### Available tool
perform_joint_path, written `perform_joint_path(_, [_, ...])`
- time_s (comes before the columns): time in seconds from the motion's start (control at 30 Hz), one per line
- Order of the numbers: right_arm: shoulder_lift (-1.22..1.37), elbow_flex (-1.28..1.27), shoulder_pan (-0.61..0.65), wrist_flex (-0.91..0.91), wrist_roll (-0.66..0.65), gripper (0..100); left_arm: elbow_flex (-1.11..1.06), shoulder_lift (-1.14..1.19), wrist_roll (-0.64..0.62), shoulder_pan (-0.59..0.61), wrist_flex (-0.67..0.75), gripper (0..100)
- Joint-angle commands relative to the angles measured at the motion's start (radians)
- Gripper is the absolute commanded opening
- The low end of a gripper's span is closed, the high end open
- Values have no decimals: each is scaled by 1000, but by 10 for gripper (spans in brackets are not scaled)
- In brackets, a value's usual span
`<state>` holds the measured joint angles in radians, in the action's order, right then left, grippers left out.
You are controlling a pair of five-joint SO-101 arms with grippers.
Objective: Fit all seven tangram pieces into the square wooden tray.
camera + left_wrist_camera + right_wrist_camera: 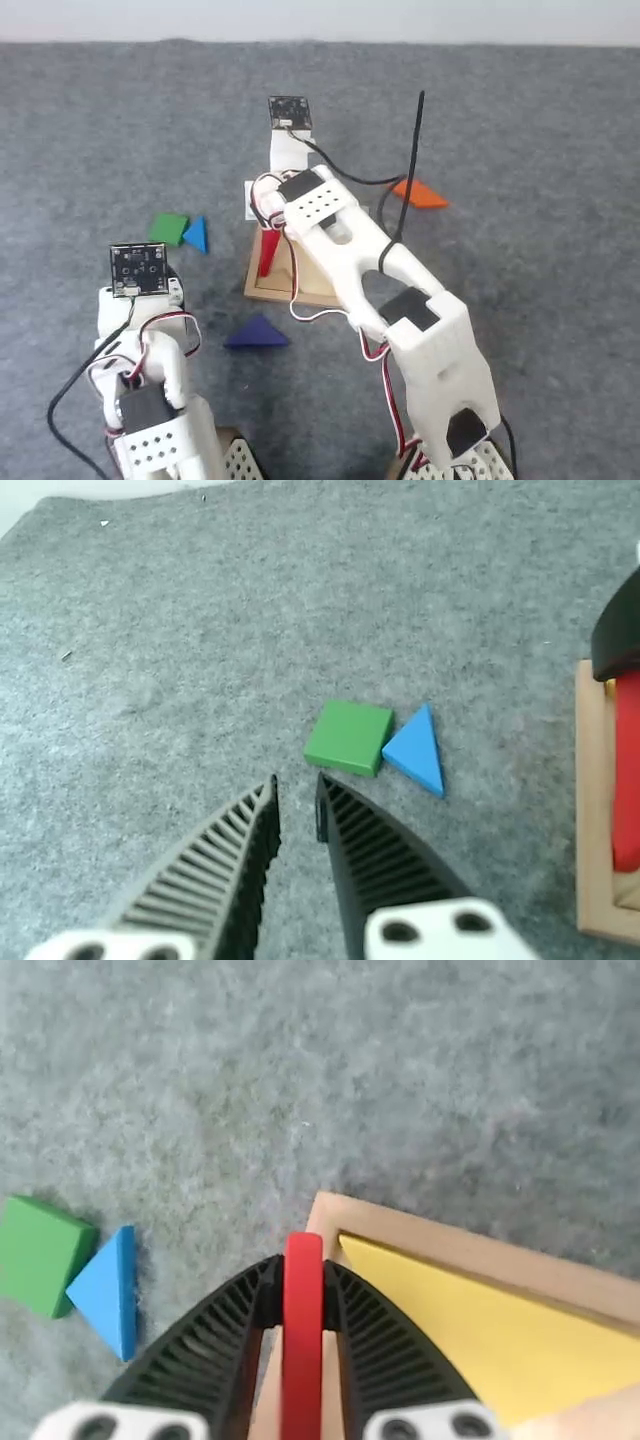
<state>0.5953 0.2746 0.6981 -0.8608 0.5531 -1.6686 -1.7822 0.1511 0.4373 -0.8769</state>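
Note:
My right gripper (300, 1270) is shut on a red piece (302, 1340), held on edge over the near-left part of the square wooden tray (470, 1250); from above the red piece (269, 252) hangs at the tray's (268, 290) left side. A yellow triangle (490, 1330) lies inside the tray. A green square (348, 737) and a small blue triangle (417, 750) lie side by side on the carpet, just ahead of my left gripper (297, 795), whose fingers are nearly together and hold nothing. A dark blue triangle (257, 334) lies in front of the tray. An orange parallelogram (420, 193) lies beyond it to the right.
Grey carpet (530, 120) covers the table. A black cable (405, 180) rises over the right arm near the orange parallelogram. The left arm's base (160, 420) stands at the near left.

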Motion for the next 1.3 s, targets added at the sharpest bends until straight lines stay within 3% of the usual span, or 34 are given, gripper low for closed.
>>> perform_joint_path(0.0, [-38, 61, 10, -8, 98, 8, 47, 8, -11, 5, 25, 65])
perform_joint_path(0.3, [-7, 60, 12, -8, 123, 14, 41, 8, -8, 3, 26, 66])
perform_joint_path(0.6, [-13, 60, 12, -44, 117, 210, 39, 8, -8, 2, 26, 66])
perform_joint_path(0.77, [-36, 80, 5, -51, 114, 209, 39, 8, -8, 2, 26, 66])
perform_joint_path(0.93, [-165, 97, -13, -193, 32, 207, 39, 8, -6, 2, 26, 66])
perform_joint_path(1.0, [-228, 97, -41, -272, 28, 170, 39, 8, -6, 2, 26, 66])
perform_joint_path(1.13, [-340, 97, -154, -417, 18, 0, 38, 8, -6, 0, 28, 66])
perform_joint_path(1.27, [-406, 97, -243, -562, -114, 21, 38, 8, 15, -3, 28, 66])
